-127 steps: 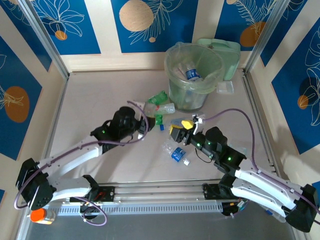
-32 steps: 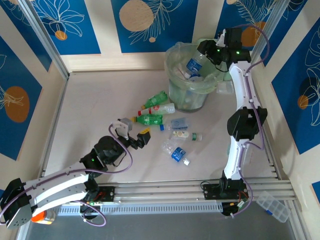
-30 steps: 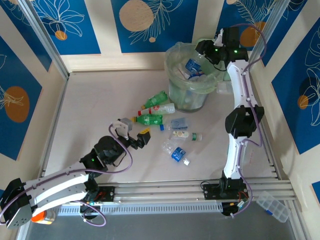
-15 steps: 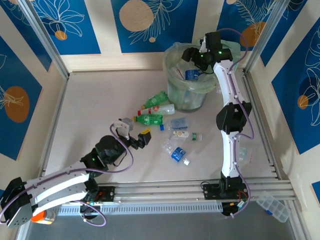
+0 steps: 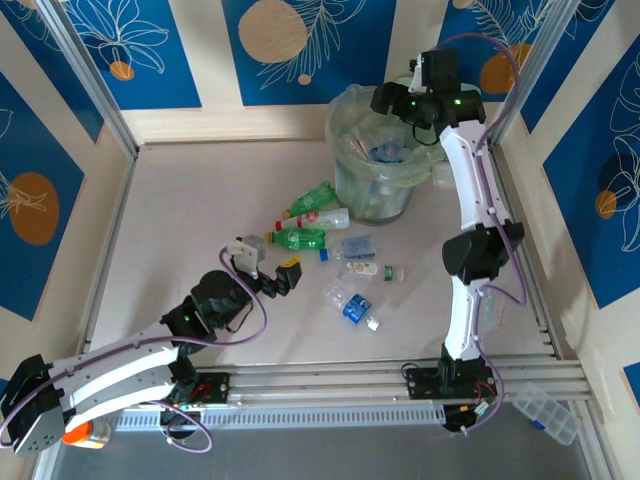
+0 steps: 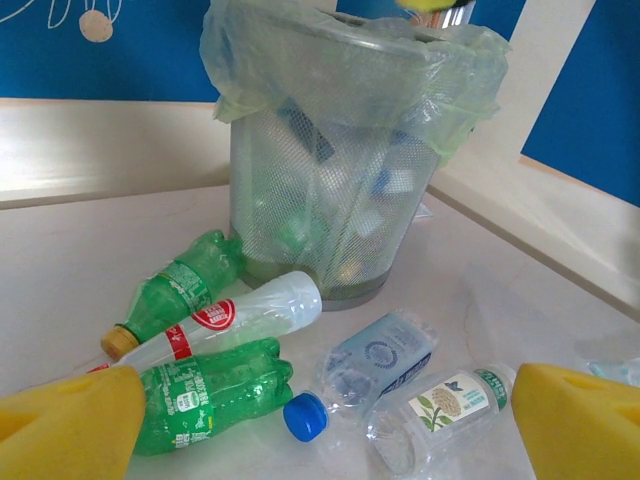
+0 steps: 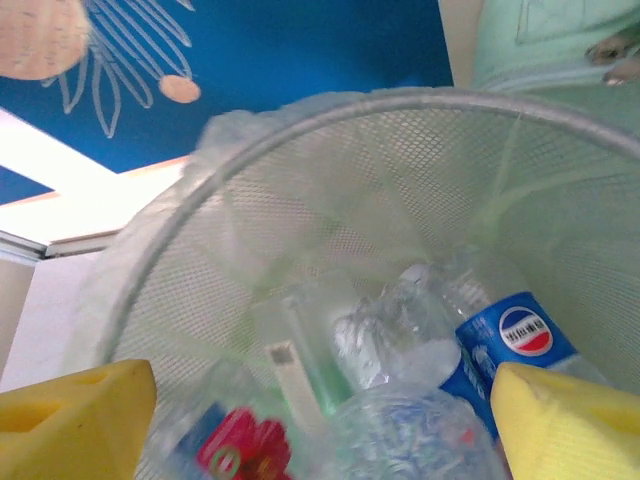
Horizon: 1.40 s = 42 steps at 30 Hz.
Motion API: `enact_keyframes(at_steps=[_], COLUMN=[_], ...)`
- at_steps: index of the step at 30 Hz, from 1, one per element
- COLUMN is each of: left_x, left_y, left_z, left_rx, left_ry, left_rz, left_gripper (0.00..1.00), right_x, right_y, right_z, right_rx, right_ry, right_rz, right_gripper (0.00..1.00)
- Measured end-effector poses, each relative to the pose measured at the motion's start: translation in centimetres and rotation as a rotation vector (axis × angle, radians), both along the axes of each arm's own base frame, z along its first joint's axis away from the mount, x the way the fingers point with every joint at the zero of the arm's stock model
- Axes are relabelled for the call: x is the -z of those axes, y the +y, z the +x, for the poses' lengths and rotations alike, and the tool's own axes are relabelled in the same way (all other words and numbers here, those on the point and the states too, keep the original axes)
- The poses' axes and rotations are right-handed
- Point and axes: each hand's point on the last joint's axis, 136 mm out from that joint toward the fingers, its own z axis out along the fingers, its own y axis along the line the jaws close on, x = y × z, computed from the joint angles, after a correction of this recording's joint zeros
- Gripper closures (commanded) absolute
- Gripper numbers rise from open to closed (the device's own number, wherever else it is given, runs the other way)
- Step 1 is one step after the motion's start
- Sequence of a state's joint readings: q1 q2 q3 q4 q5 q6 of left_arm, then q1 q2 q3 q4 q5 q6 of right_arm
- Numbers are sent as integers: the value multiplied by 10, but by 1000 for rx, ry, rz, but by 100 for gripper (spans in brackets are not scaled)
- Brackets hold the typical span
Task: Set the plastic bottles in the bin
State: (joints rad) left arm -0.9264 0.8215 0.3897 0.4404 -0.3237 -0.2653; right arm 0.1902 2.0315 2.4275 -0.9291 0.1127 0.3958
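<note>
In the top external view, the right gripper (image 5: 396, 100) hangs over the mouth of the bin (image 5: 350, 185) at the far side of the bench (image 5: 200, 200). The left gripper (image 5: 267, 263) hovers beside the loose plastic bottles (image 5: 340, 250), which lie scattered just in front of the bin. In the left wrist view its yellow pads (image 6: 70, 430) stand wide apart and hold nothing. A green bottle (image 6: 215, 390) lies just by the left-hand pad, a blue-capped clear bottle (image 6: 365, 365) lies between the two, and the bin stands behind. The right wrist view looks at a slant into the bin, with fingertips (image 7: 570, 430) spread and nothing between them. A blue-labelled bottle (image 7: 515, 335) and other crushed ones lie at the bottom. The drop-off looks finished for the right arm, so it probably needs to swing back to the bench for another bottle. The left arm looks to be at the pick-up step: it should lower over one bottle's body, most likely the green one, and close squarely across it.
</note>
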Motion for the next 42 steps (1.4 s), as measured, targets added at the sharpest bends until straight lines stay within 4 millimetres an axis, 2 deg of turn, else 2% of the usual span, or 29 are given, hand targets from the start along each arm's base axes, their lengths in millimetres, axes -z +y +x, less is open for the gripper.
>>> enact_keyframes(at_steps=[2, 5, 9, 13, 15, 17, 18, 22, 25, 29, 34, 38, 42], left_x=[0, 0, 1, 2, 2, 3, 4, 10, 18, 31, 49, 59, 80], left_y=[0, 1, 1, 4, 6, 8, 9, 19, 32, 55, 81, 98, 114], left_z=[0, 0, 0, 1, 2, 2, 3, 8, 15, 22, 27, 36, 47], left_rx=[-1, -3, -5, -21, -31, -43, -51, -115, -210, -344, -474, -549, -602], left_ry=[0, 0, 7, 16, 16, 19, 21, 54, 110, 186, 259, 305, 389], left_rz=[0, 0, 1, -1, -3, 2, 5, 16, 17, 8, 8, -7, -18], left_gripper=[6, 6, 6, 6, 6, 6, 6, 5, 4, 4, 4, 4, 4], right_x=[-21, -40, -45, -18, 6, 41, 56, 141, 183, 211, 233, 250, 263], right_y=[11, 36, 71, 101, 111, 120, 124, 130, 126, 120, 114, 110, 111], right_z=[-24, -66, -126, -187, -210, -229, -234, -262, -276, -282, -284, -289, -292], right_rx=[-28, -97, -206, -321, -366, -405, -420, -459, -456, -436, -428, -453, -480], right_ry=[-61, -141, -235, -278, -268, -227, -209, -69, 15, 77, 144, 214, 285], right_rz=[-34, -48, -55, -64, -74, -102, -113, -203, -278, -335, -394, -380, -339], right_gripper=[14, 16, 19, 21, 21, 22, 23, 23, 22, 22, 21, 21, 21])
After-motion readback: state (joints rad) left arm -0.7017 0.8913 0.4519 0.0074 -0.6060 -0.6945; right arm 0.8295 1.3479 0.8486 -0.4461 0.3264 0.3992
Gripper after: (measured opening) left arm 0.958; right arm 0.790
